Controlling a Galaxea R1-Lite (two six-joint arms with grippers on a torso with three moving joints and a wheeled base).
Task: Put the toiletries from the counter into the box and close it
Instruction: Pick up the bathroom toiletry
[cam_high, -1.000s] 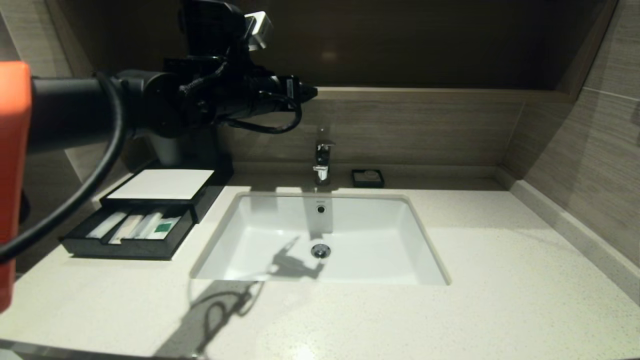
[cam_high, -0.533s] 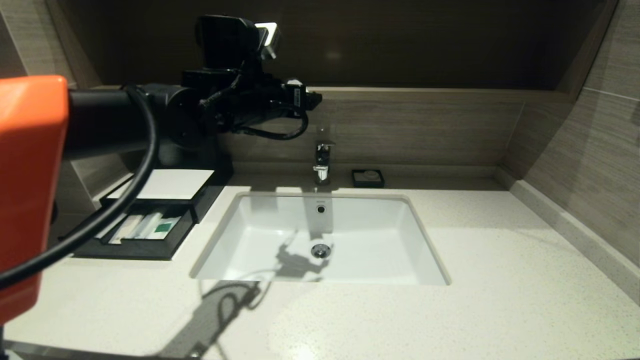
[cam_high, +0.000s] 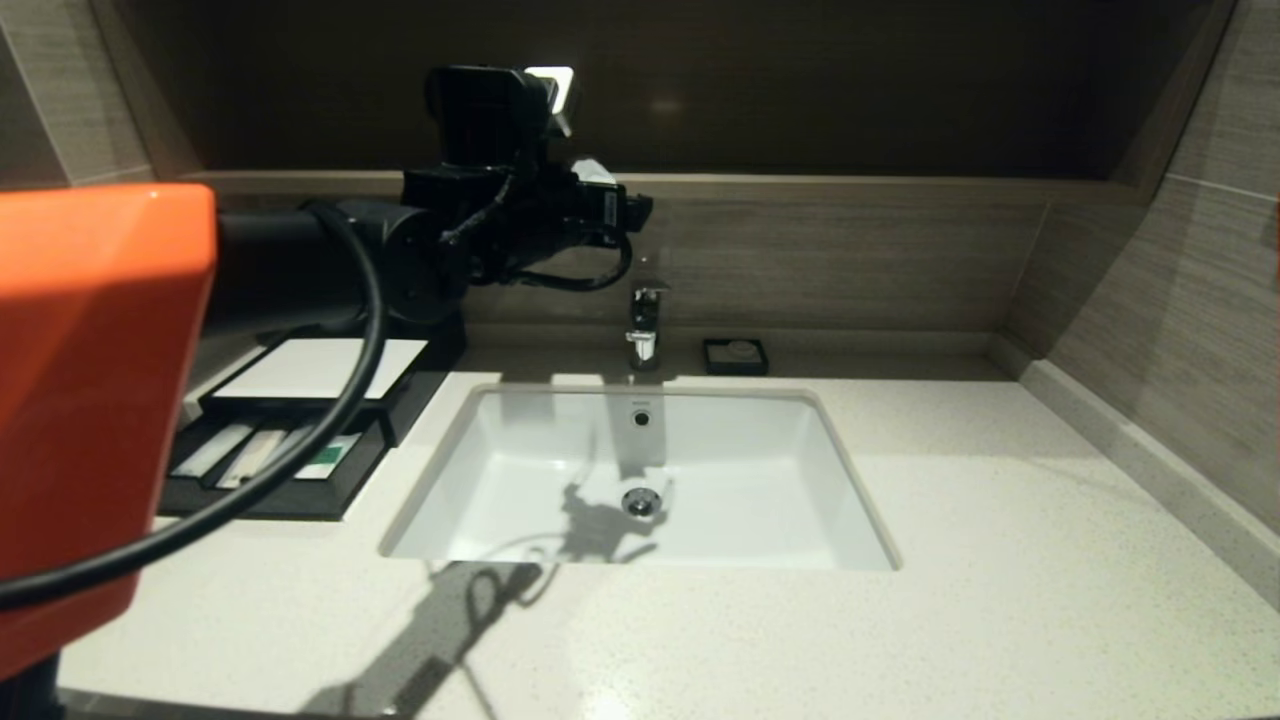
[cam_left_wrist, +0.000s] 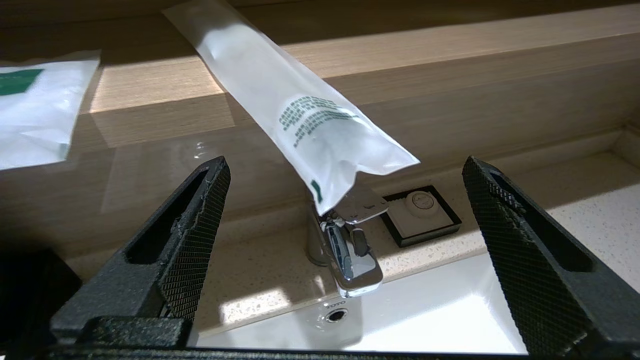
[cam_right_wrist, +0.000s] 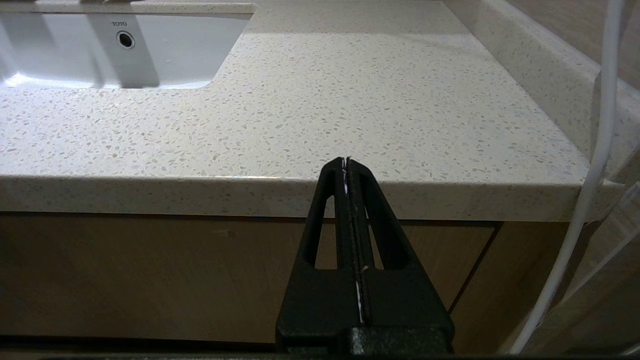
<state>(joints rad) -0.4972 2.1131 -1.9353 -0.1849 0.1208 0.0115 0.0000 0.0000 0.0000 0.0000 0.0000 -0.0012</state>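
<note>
A narrow white pouch (cam_left_wrist: 300, 110) lies slantwise on the brown wood ledge (cam_left_wrist: 450, 50), one end hanging over its front edge above the tap. A flat white sachet with a green mark (cam_left_wrist: 35, 110) lies further along the same ledge. My left gripper (cam_left_wrist: 346, 165) is open at ledge height, its fingers (cam_left_wrist: 200, 210) wide on either side of the pouch's overhanging end and clear of it. In the head view it (cam_high: 640, 210) reaches the ledge (cam_high: 850, 182) above the tap. The black box (cam_high: 320, 370) stands at the left, its drawer (cam_high: 270, 490) pulled out with several packets inside.
A chrome tap (cam_high: 645, 325) stands behind the white sink (cam_high: 640, 480), and a small black soap dish (cam_high: 735, 356) is beside it. My right gripper (cam_right_wrist: 346, 160) is shut and parked a little higher than the speckled countertop's front edge (cam_right_wrist: 300, 192).
My left arm has moved right along the ledge and slightly lower, and the gripper's fingers have spread wider. The box and drawer have not moved.
</note>
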